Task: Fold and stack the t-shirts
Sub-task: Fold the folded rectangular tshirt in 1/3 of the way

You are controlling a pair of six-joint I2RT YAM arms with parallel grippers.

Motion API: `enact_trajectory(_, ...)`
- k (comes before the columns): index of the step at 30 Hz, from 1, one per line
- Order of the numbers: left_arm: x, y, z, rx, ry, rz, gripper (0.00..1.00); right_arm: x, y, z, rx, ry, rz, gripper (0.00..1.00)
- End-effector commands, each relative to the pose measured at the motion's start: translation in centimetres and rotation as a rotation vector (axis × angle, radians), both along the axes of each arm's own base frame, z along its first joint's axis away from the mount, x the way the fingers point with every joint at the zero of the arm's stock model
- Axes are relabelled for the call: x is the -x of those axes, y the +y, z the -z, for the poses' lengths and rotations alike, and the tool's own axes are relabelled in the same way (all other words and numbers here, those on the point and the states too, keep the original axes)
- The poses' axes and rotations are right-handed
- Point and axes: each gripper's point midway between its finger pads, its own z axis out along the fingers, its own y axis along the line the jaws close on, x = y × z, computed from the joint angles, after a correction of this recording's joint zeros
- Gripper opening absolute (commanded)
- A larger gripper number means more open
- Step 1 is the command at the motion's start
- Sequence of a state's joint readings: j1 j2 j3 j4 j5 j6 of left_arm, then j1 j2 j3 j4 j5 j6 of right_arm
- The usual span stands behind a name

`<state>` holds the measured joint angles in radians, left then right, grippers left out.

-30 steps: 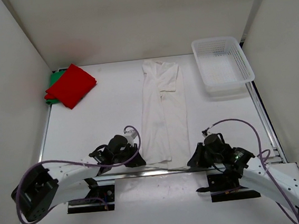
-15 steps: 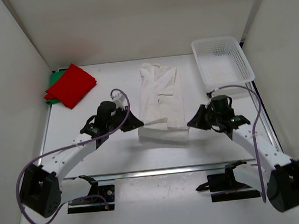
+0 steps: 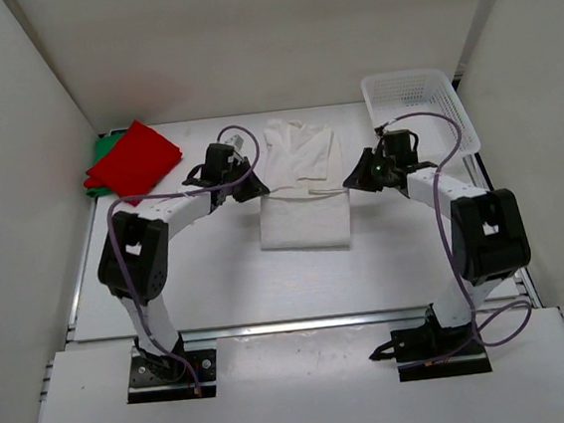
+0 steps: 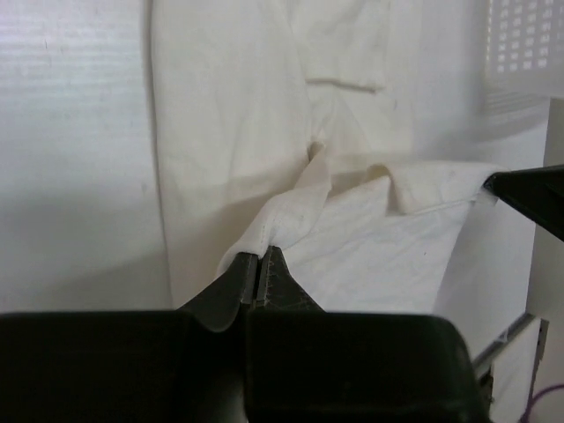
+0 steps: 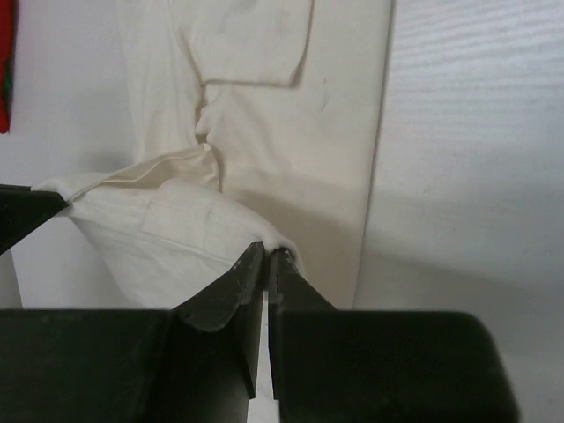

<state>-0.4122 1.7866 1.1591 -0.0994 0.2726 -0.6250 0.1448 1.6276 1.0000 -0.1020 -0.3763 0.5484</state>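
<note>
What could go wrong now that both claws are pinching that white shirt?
The left gripper and right gripper each pinch only a thin corner of the white t-shirt. A corner might slip out and the fold flop back. The lifted edge bunches between them, so the fold may land creased or crooked. The right arm passes close to the mesh basket and could nudge it.
</note>
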Motion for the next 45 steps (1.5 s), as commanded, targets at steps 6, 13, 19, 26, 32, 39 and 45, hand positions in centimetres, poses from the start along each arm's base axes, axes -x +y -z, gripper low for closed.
enact_trajectory(6, -5.5, 0.4, 1.5, 0.049, -0.038, -0.056, 0.07, -6.6, -0.8, 1.2, -0.024, -0.063, -0.002, 0.0)
enact_trajectory(13, -6.7, 0.8, -0.6, 0.129, -0.107, -0.08, 0.43, -8.4, -1.5, -1.0, -0.054, -0.128, 0.01, 0.24)
enact_trajectory(19, -4.1, 0.7, -5.7, 0.199, -0.215, -0.103, 0.45, -6.5, -1.2, -4.6, 0.019, -0.24, 0.052, 0.23)
enact_trajectory(26, 4.5, -3.4, 0.1, 0.212, -0.115, -0.007, 0.42, -2.9, 8.0, -1.8, -0.002, -0.205, -0.235, 0.0)
enact_trajectory(32, 7.4, -1.5, 4.7, 0.193, -0.006, -0.005, 0.39, 0.3, 9.8, -0.8, -0.061, -0.167, -0.252, 0.0)
enact_trajectory(39, 10.2, 0.7, 7.0, 0.169, 0.022, -0.018, 0.39, 7.2, 5.9, 4.0, -0.104, -0.07, -0.135, 0.0)
enact_trajectory(45, 12.7, 1.3, 8.4, 0.186, 0.078, -0.005, 0.37, 9.9, 4.4, 6.9, -0.123, 0.005, -0.135, 0.0)
